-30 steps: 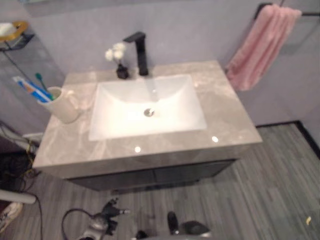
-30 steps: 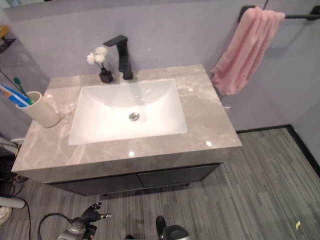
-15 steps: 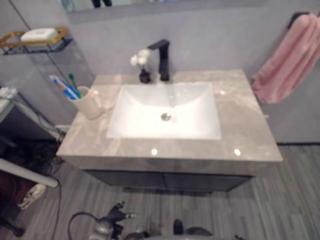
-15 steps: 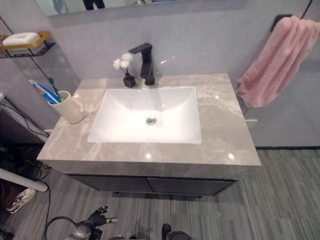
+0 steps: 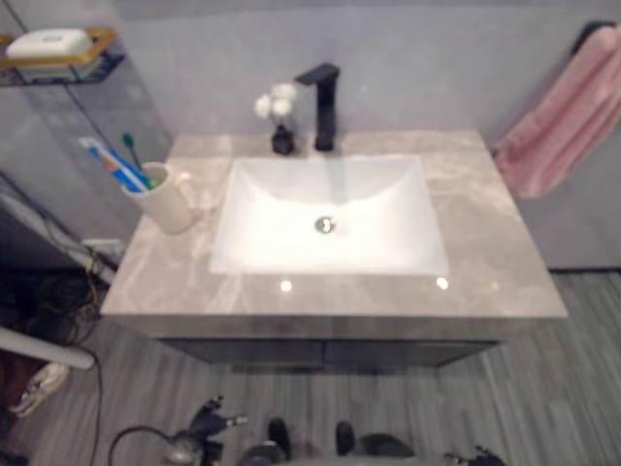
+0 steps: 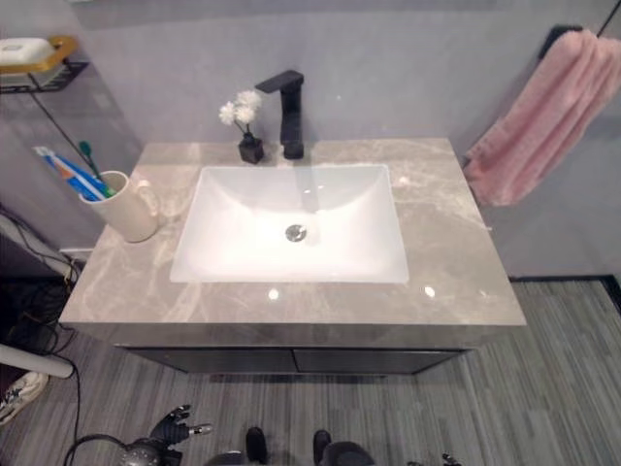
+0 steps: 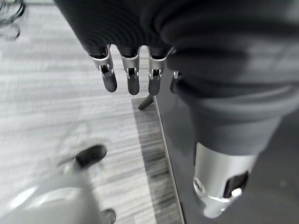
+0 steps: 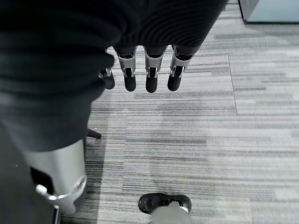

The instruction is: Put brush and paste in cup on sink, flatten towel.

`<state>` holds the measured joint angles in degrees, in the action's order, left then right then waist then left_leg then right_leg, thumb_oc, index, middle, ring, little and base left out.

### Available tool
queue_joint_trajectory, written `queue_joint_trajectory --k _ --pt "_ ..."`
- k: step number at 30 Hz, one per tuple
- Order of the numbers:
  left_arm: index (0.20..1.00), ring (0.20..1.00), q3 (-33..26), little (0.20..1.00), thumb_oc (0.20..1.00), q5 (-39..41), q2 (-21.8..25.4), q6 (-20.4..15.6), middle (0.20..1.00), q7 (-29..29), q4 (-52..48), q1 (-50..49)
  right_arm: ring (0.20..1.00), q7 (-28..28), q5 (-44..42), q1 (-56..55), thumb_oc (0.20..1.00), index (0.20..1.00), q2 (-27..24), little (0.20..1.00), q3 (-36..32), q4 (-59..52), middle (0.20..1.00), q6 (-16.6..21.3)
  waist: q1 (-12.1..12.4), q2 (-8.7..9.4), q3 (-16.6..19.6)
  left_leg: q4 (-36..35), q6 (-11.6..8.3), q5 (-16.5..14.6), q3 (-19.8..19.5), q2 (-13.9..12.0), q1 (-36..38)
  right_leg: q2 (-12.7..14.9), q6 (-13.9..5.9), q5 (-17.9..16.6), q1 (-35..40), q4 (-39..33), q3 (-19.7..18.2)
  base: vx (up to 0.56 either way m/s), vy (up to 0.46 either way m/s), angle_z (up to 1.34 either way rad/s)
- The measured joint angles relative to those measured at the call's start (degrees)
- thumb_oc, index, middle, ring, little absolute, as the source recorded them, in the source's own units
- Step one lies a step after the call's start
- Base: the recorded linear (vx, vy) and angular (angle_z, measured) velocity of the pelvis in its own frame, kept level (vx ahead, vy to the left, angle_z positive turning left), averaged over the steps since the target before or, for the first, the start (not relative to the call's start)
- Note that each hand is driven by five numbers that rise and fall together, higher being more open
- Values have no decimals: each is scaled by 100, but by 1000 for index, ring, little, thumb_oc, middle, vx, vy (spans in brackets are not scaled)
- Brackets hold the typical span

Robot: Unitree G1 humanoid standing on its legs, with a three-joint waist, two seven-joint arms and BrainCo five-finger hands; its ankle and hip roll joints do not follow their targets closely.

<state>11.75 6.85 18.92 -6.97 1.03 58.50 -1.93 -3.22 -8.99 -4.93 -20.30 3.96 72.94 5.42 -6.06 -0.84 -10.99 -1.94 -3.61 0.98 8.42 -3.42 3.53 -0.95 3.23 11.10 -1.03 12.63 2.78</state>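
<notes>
A cream cup [image 6: 126, 206] stands on the grey marble counter [image 6: 456, 272], left of the white sink basin [image 6: 218, 228]. A blue toothpaste tube [image 6: 66, 172] and a green-tipped toothbrush [image 6: 90, 157] stick out of the cup, leaning left. A pink towel [image 6: 543, 121] hangs bunched and slanted from a dark wall bar at the far right. My left hand [image 7: 133, 79] hangs low over the floor in front of the cabinet, fingers straight and empty; it also appears low in the right eye view, left hand [image 6: 170, 427]. My right hand [image 8: 149, 77] hangs the same way, open and empty.
A black faucet [image 6: 288, 112] and a small dark vase of white flowers [image 6: 247, 131] stand behind the basin. A wire wall shelf with a soap bar [image 6: 29, 53] is at the upper left. Cables and a shoe lie on the floor at the left.
The whole picture has shifted, so the camera has moved and the counter now sits more centred. Cup, brush, paste and towel keep their places. Both hands still hang low.
</notes>
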Motion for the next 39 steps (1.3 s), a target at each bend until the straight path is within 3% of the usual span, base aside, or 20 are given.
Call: queue_joint_trajectory --k 2,4,6,7,8,11,14,16,19,23,28,33,34,39 --pt "1000 1000 -35 1000 1000 1 99 -6 1000 1 -8 10 1000 3 2 9 1000 1000 13 1000 -5 20 1000 -33 4 78 44 35 -9 -40 28 46 74 79 39 299 -159 398 -100 163 260 -26" --pt "1000 1000 -65 1000 1000 3 95 -13 1000 -7 -58 10 1000 11 7 27 1000 1000 -5 1000 -83 54 1000 -40 44 273 37 497 109 -113 -481 163 -59 196 178 249 68 281 -412 149 367 -48" --pt "1000 1000 -54 1000 1000 8 50 -12 1000 -20 -73 -65 1000 16 13 40 1000 1000 -90 1000 -95 93 1000 -45 35 217 144 494 119 -155 -846 123 -132 180 46 136 210 41 -495 106 299 -41" --pt "1000 1000 -49 1000 1000 25 18 -36 1000 -19 -144 -110 1000 47 24 -5 1000 1000 -236 1000 -89 145 1000 -90 4 60 235 435 153 -131 -1121 34 -213 155 37 96 262 -12 -519 138 364 -29" --pt "1000 1000 -52 1000 1000 33 11 -41 1000 -19 -158 -115 1000 50 24 -16 1000 1000 -273 1000 -81 147 1000 -89 -9 -10 272 413 224 -19 -1126 -12 -255 113 33 93 274 -34 -518 176 505 -34" --pt "1000 1000 -49 1000 1000 54 145 11 1000 -61 -420 -220 1000 103 40 -12 1000 1000 -274 1000 -145 184 1000 -159 -22 -157 378 -22 279 -61 -594 -57 -3 127 -249 6 363 -206 -563 97 416 -16" --pt "1000 1000 31 1000 1000 50 331 7 1000 -218 -654 -396 1000 149 65 238 1000 1000 -172 1000 -70 -52 1000 -162 70 -113 377 -374 228 8 -324 34 166 256 -501 -103 298 -354 -580 84 354 -40" --pt "1000 1000 126 1000 1000 26 460 31 1000 -352 -896 -523 1000 227 153 268 1000 1000 -122 1000 -38 -242 1000 -146 118 -37 411 -374 224 0 -226 142 133 389 -540 -136 328 -598 -593 44 155 -30" --pt "1000 1000 350 1000 1000 -16 910 96 1000 -663 -1890 -1000 1000 314 279 200 1000 1000 -55 1000 40 -460 1000 -140 141 45 445 -378 252 -11 -251 288 67 554 -684 -424 553 -1150 -511 40 137 4" --pt "1000 1000 238 1000 1000 148 2065 -10 1000 -1157 -3544 -1774 1000 436 456 -115 1000 1000 -19 1000 61 -441 1000 -146 287 123 512 -401 307 3 -377 400 60 673 -746 -733 910 -1747 -349 17 126 16" --pt "1000 1000 -26 1000 1000 699 2698 -44 1000 -1690 -4129 -2041 1000 574 624 -256 1000 1000 -20 1000 69 -231 1000 -201 369 46 691 -410 330 23 -549 426 -18 687 -757 -745 913 -1790 -172 3 56 18" --pt "1000 1000 -233 1000 1000 1890 3541 41 1000 -2453 -5175 -2388 1000 717 908 -358 1000 1000 -25 1000 208 -217 1000 -226 552 159 876 -409 301 192 -915 457 -172 682 -755 -744 932 -1794 189 -24 27 38" --pt "1000 1000 -258 1000 1000 2137 3978 107 1000 -2617 -5677 -2544 1000 725 909 -369 1000 1000 -27 1000 284 -212 1000 -226 572 206 897 -408 301 218 -989 462 -225 679 -755 -744 908 -1792 284 -20 -5 36" --pt "1000 1000 -381 1000 1000 2860 4287 140 1000 -3012 -6062 -2669 1000 731 916 -164 1000 1000 -27 1000 370 -202 1000 -195 660 194 970 -409 272 311 -1275 510 -359 684 -761 -747 920 -1793 575 -24 -16 32"
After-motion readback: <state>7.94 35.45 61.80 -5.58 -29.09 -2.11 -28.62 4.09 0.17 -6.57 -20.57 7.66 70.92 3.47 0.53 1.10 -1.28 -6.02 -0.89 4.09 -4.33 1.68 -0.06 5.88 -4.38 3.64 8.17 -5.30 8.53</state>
